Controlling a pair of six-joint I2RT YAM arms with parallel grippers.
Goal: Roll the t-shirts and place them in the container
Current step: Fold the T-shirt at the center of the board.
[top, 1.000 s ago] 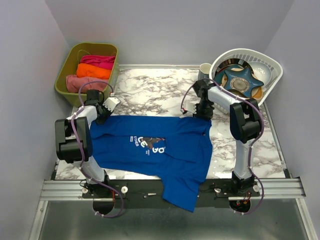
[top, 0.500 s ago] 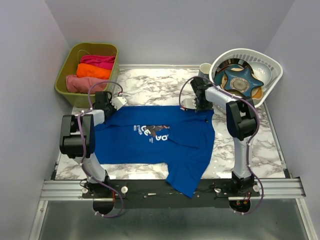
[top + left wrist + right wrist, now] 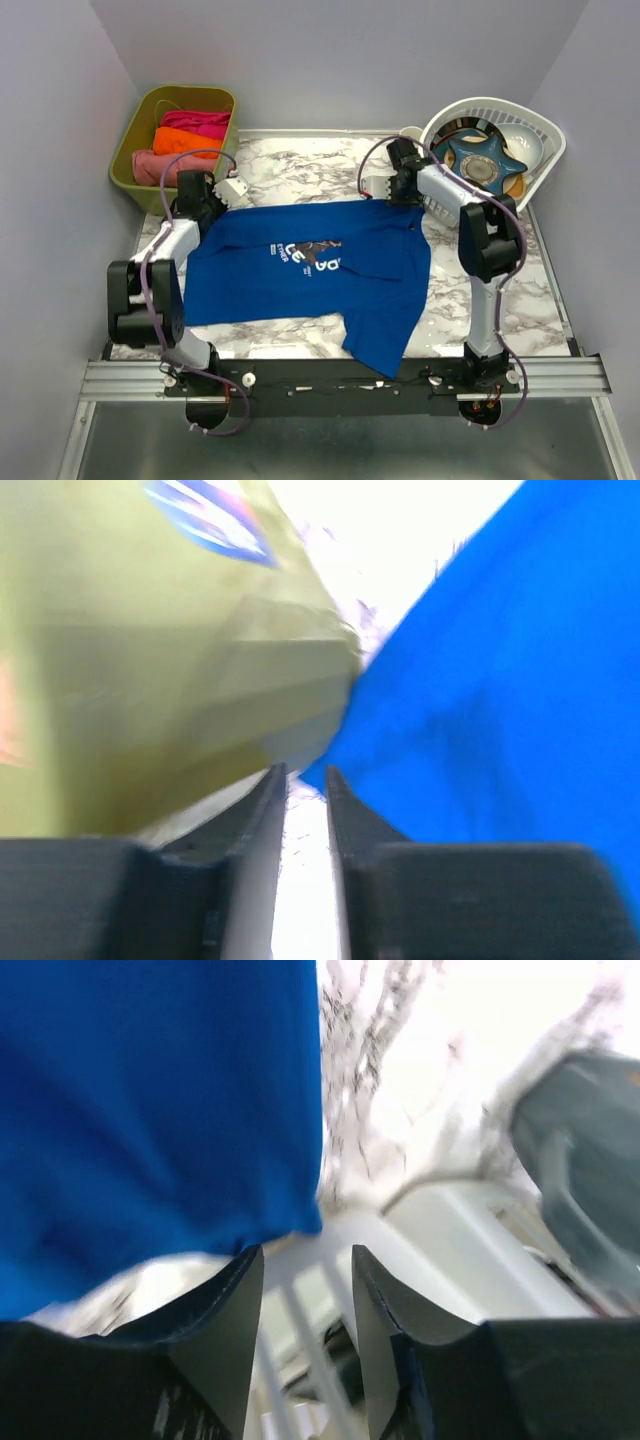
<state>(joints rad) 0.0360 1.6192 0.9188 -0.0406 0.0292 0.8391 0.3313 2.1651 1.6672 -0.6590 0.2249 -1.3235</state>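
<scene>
Top external, blue t-shirt (image 3: pixel 310 270) spread; wrist views, left claw (image 3: pixel 305 790) nearly closed, right claw (image 3: pixel 305 1280) parted.

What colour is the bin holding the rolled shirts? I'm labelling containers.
Olive green bin, clearest in the top external view.

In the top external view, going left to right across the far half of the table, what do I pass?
Green bin holding rolled shirts, left claw, blue t-shirt, right claw, white basket of dishes.
</scene>
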